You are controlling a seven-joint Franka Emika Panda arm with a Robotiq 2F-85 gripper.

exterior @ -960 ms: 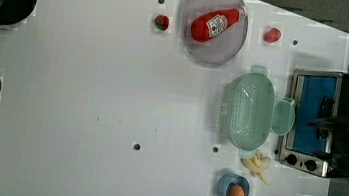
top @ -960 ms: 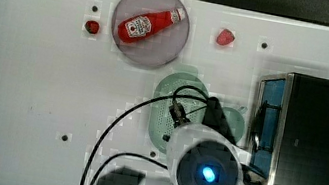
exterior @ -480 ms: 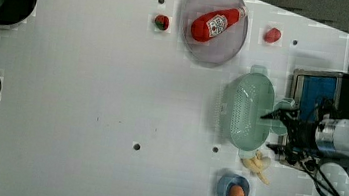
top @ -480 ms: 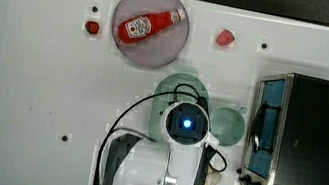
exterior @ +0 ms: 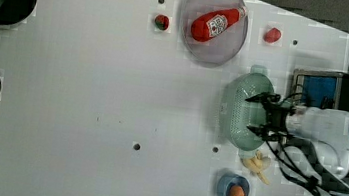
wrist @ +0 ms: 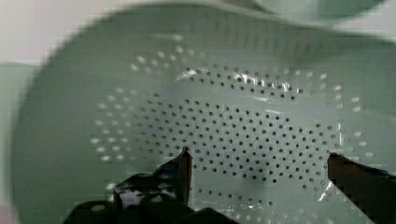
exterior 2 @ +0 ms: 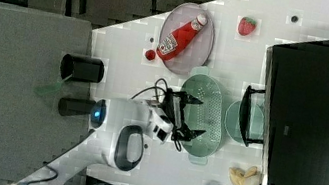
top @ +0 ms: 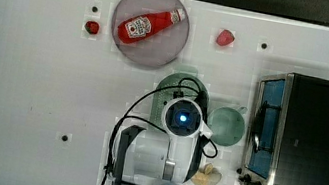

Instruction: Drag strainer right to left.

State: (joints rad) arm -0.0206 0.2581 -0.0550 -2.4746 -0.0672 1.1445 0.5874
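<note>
The strainer (exterior: pixel 234 110) is a pale mint-green oval basket with a perforated bottom, lying on the white table just left of the toaster oven in the left view. My gripper (exterior: pixel 251 115) hangs open over its inside, one finger toward each long end, holding nothing. In the right view the gripper (exterior 2: pixel 201 116) stands the same way above the strainer (exterior 2: pixel 216 106). The wrist view looks straight into the strainer's holed bottom (wrist: pixel 233 116) with the gripper (wrist: pixel 261 163) spread wide. In the top view my wrist (top: pixel 182 118) covers most of the strainer (top: pixel 165 92).
A round mint cup (top: pixel 226 125) sits between the strainer and the toaster oven (top: pixel 306 141). A grey plate (top: pixel 163 54) holding a ketchup bottle (top: pixel 151 24) lies just beyond the strainer. A banana (top: pixel 206 180) and a blue bowl (exterior: pixel 232 190) are near the front edge.
My arm has come down over the strainer, and the open gripper now hangs above its inside. The strainer has not moved.
</note>
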